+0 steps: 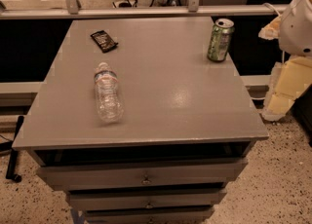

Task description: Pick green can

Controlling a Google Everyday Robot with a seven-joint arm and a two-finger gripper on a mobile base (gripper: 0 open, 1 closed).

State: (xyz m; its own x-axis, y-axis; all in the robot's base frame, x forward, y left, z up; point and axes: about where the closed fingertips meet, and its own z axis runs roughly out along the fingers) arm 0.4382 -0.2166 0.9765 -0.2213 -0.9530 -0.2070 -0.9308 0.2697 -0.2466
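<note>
The green can (220, 40) stands upright near the far right corner of the grey cabinet top (165, 96). It has a green mottled body and a silver rim and top. My gripper (284, 91) shows as pale yellowish parts under the white arm (298, 21) at the right edge of the view. It hangs beside the cabinet, off its right side, to the right of the can and nearer to me. It is apart from the can and holds nothing that I can see.
A clear plastic water bottle (107, 93) lies on its side left of centre. A small black packet (104, 41) lies at the far left. Drawers (144, 177) run below the front edge. A rail (141, 11) runs behind the cabinet.
</note>
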